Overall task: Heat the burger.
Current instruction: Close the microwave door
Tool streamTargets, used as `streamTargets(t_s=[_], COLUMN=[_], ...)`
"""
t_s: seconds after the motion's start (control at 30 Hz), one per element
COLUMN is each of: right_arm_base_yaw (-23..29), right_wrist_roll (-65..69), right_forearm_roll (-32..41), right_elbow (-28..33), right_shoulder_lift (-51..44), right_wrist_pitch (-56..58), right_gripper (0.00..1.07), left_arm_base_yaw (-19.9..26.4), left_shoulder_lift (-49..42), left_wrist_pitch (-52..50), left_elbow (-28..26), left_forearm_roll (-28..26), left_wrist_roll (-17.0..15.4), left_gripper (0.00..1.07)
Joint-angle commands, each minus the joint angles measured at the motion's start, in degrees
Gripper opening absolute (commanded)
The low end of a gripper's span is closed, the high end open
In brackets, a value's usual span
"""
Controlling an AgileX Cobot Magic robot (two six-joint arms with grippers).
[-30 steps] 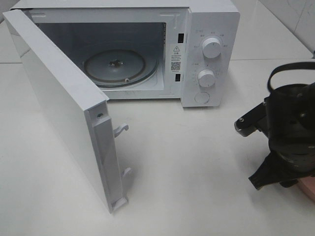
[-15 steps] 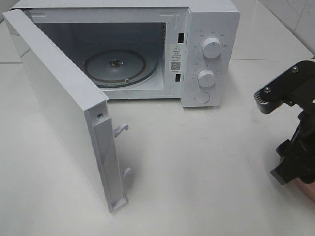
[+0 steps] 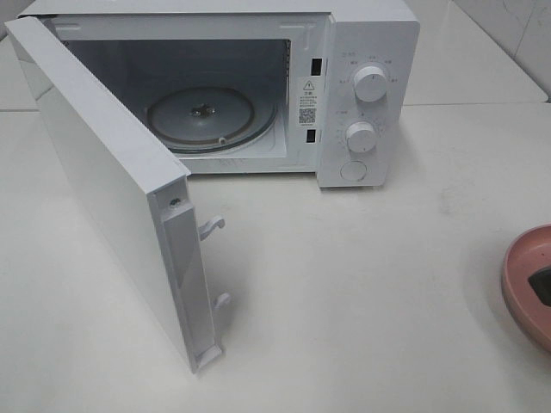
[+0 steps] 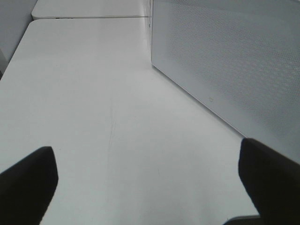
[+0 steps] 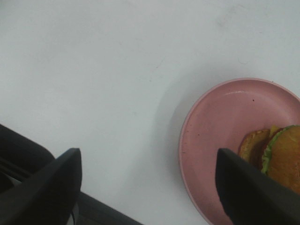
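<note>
The burger [image 5: 283, 159], with its golden-brown bun, green lettuce and a yellow cheese edge, lies on a pink plate [image 5: 220, 117] in the right wrist view. My right gripper [image 5: 147, 157] hovers above the table beside it, open, with one dark finger [image 5: 243, 187] over the plate next to the burger. In the high view only the plate's rim [image 3: 519, 262] and a dark bit of that gripper [image 3: 542, 286] show at the right edge; the burger is out of view there. My left gripper [image 4: 146, 157] is open over bare table.
The white microwave [image 3: 366, 52] stands at the back with its door [image 3: 103, 181] swung wide toward the front left. Its glass turntable [image 3: 202, 116] holds nothing. The left wrist view shows the door's outer face [image 4: 234, 61] close by.
The right arm has swung out past the right edge of the high view, uncovering the pink plate. Its jaws have spread wider. The left arm has stayed still.
</note>
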Motion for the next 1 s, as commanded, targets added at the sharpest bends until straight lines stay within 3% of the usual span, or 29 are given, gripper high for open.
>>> streamTargets(t_s=[0.03,0.53,1.0], right_arm_base_yaw=[-0.17,-0.74,-14.09], right_wrist_roll=[-1.78,-2.92,-6.65], right_forearm_roll=[2.12,4.07,9.34], right_elbow=[-0.17,0.00,5.84], right_shoulder_lift=[-3.44,-18.91,-32.83], right_wrist_pitch=[0.97,6.93,6.13], right_gripper=[0.76,0.76,0.76], left_arm_base_yaw=[0.17,0.17,0.17], left_shoulder_lift=[-0.86,-0.86,-0.86], left_wrist_pitch=[-0.80,-0.80,-0.80], left_elbow=[0.23,0.23,0.23], left_forearm_roll=[-0.17,-0.17,-0.17], left_wrist_roll=[0.00,0.00,0.00], left_gripper=[0.99,0.99,0.99])
